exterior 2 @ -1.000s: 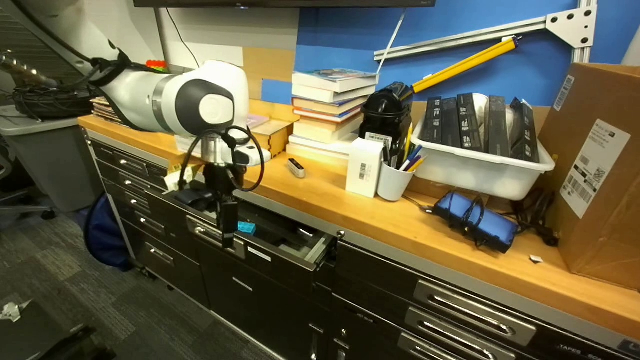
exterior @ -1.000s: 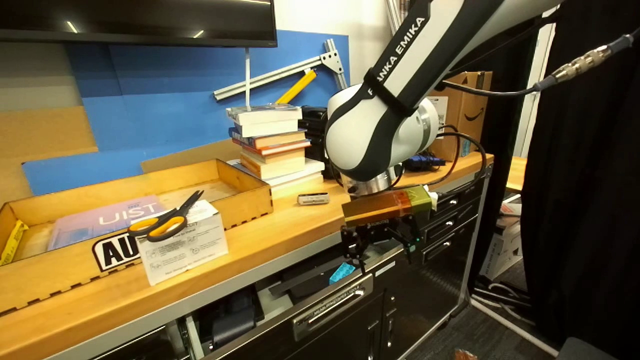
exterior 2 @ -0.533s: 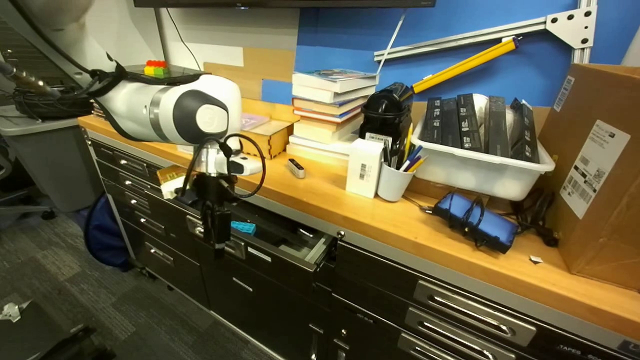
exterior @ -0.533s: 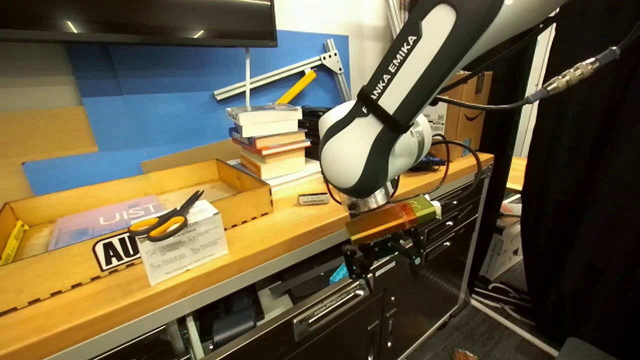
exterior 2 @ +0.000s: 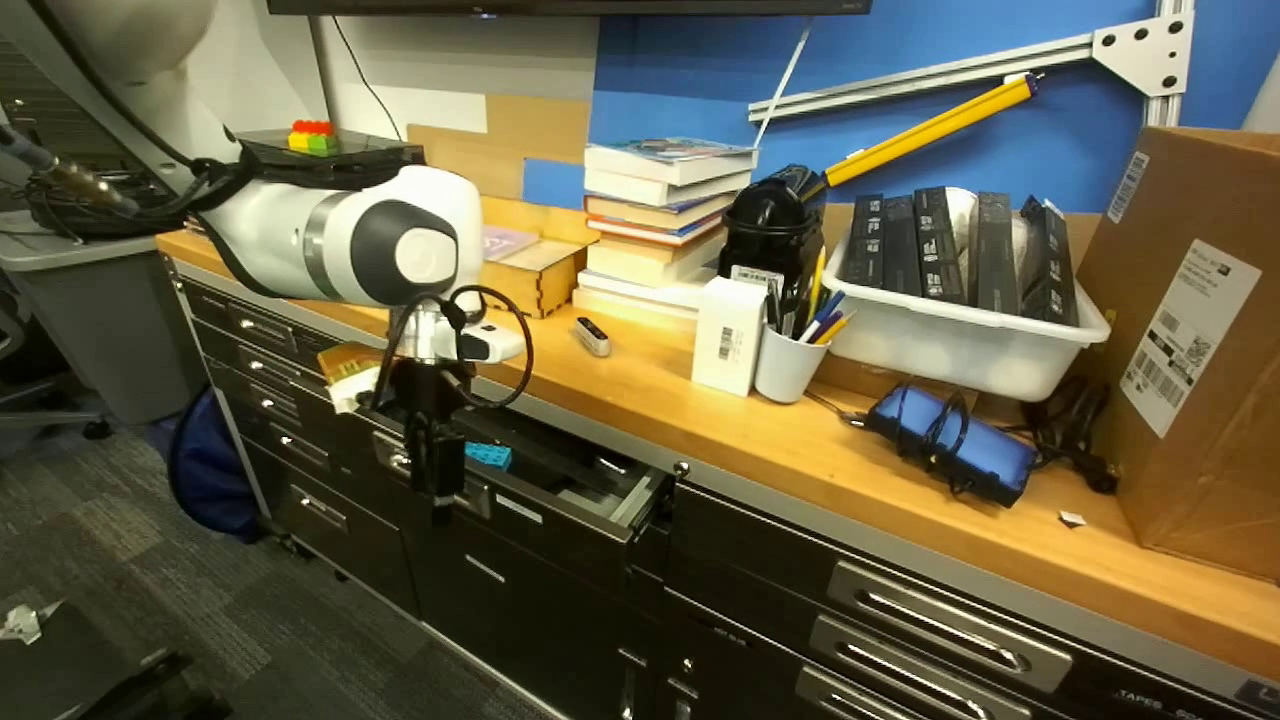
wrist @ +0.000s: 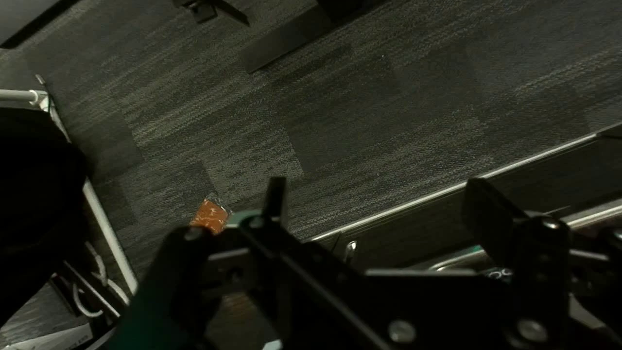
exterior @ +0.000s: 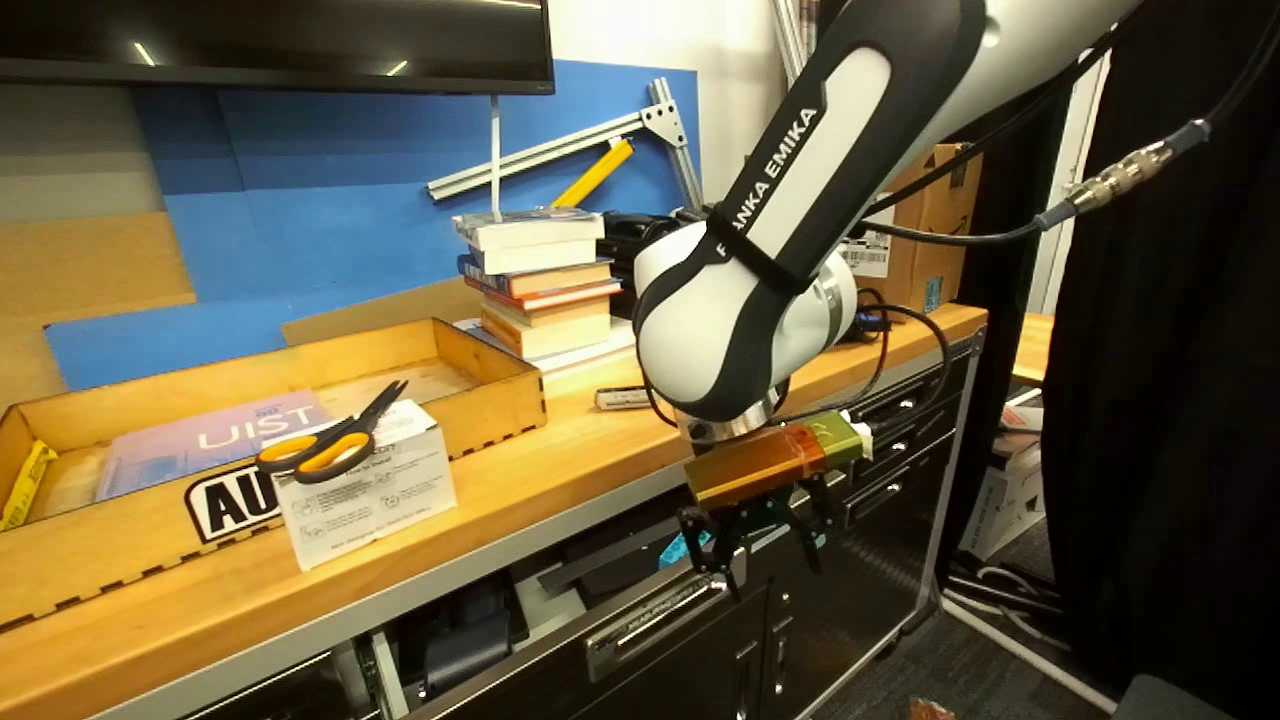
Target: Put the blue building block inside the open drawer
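Note:
The blue building block (exterior: 680, 550) is a small light-blue piece lying inside the open drawer, near its front wall; it also shows in an exterior view (exterior 2: 488, 456). In an exterior view part of it is hidden behind a gripper finger. The open drawer (exterior 2: 575, 512) is pulled out below the benchtop, with a black front and a silver bar handle (exterior: 660, 618). My gripper (exterior: 775, 578) is open and empty, pointing down just outside the drawer front, beside the handle; it also shows in an exterior view (exterior 2: 438, 495). In the wrist view the fingers (wrist: 378, 204) are apart with floor and cabinet front between them.
On the benchtop are a wooden tray (exterior: 492, 410), a white box with scissors (exterior: 370, 500), a stack of books (exterior 2: 655, 235), a small grey device (exterior 2: 592, 337) and a pen cup (exterior 2: 788, 362). Closed drawers (exterior 2: 270, 365) flank the open one.
My gripper has moved down and slightly outward from the drawer front, mostly in the first half second. It is still mostly open but has begun to close. The blue block and the drawer have not moved.

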